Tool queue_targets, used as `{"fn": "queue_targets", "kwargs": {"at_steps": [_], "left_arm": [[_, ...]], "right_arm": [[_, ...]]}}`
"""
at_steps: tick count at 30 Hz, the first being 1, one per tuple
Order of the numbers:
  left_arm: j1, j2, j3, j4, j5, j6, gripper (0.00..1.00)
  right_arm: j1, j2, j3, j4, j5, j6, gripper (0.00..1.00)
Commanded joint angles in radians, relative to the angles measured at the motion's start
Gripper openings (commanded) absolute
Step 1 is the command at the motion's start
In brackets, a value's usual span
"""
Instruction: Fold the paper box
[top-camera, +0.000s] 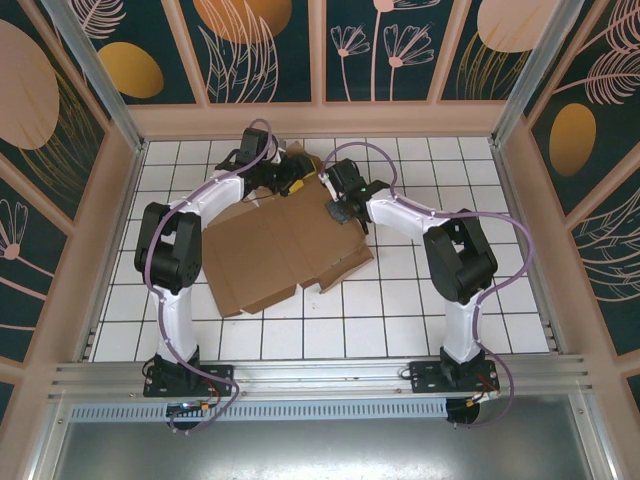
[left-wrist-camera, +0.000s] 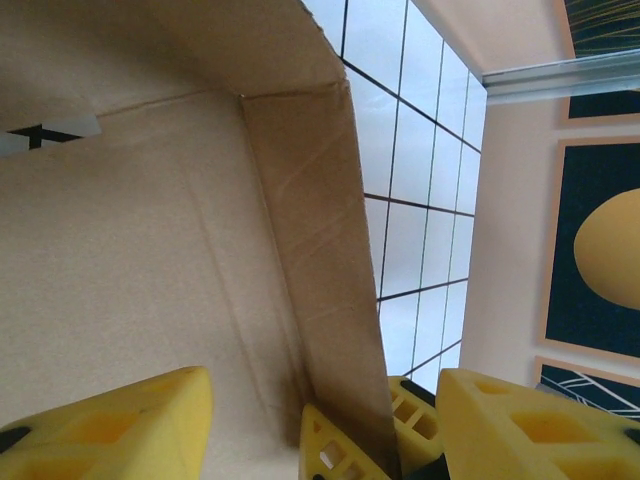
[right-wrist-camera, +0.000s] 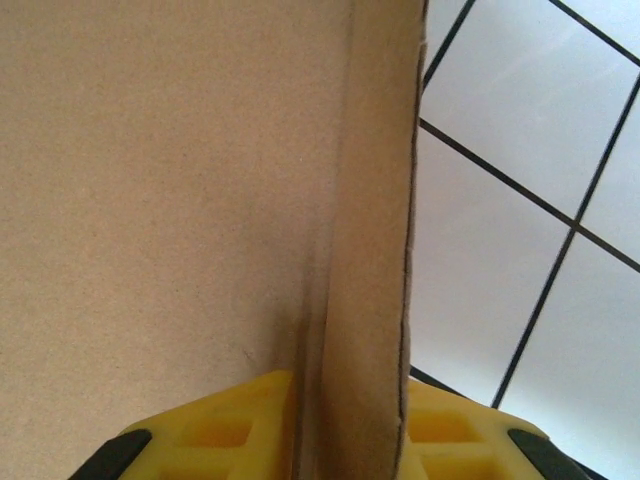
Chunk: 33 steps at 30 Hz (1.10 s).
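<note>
- Box (top-camera: 280, 250) lying flat on tiles.
- Left gripper (left-wrist-camera: 320, 425) reaching over far edge, fingers standing wide, straddling raised flap (left-wrist-camera: 320, 250).
- Right gripper (right-wrist-camera: 350, 420) sitting narrow around side flap (right-wrist-camera: 365, 200); can't tell if it's gripping.

The surface (top-camera: 400, 300) is a grid of white tiles with dark grout lines. Peach-framed wall panels (top-camera: 270, 50) stand on three sides of it, dark teal with gold ovals and pale line-drawn leaves and flowers. Silver metal posts (top-camera: 90, 70) slant up at the far corners. Along the near edge run a ribbed aluminium rail (top-camera: 320, 375), a slotted strip (top-camera: 330, 410) and a dull grey metal sheet (top-camera: 320, 450).
</note>
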Motion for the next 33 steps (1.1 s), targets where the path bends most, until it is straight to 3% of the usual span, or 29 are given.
{"fn": "queue_targets", "kwargs": {"at_steps": [1,4,7,21,26,30,33], "left_arm": [[-0.005,0.018,-0.012,0.006,0.010,-0.016,0.60],[-0.005,0.036,-0.006,0.015,0.016,-0.022,0.60],[-0.009,0.054,0.023,0.000,0.009,-0.016,0.61],[-0.044,0.176,0.201,-0.143,-0.050,0.009,0.62],[-0.049,0.197,0.211,-0.146,-0.049,-0.006,0.61],[-0.053,0.208,0.242,-0.184,-0.060,0.012,0.57],[-0.052,0.210,0.251,-0.198,-0.063,0.023,0.47]], "right_arm": [[-0.007,0.022,0.037,-0.012,-0.059,0.028,0.21],[-0.006,0.015,0.023,0.011,-0.080,0.027,0.08],[-0.006,0.014,0.019,0.021,-0.082,0.025,0.01],[0.009,0.008,-0.009,0.054,-0.074,0.002,0.00],[0.033,-0.011,-0.033,0.077,0.004,-0.043,0.00],[0.045,-0.018,-0.030,0.077,0.044,-0.056,0.00],[0.054,-0.024,-0.030,0.082,0.061,-0.062,0.00]]}}
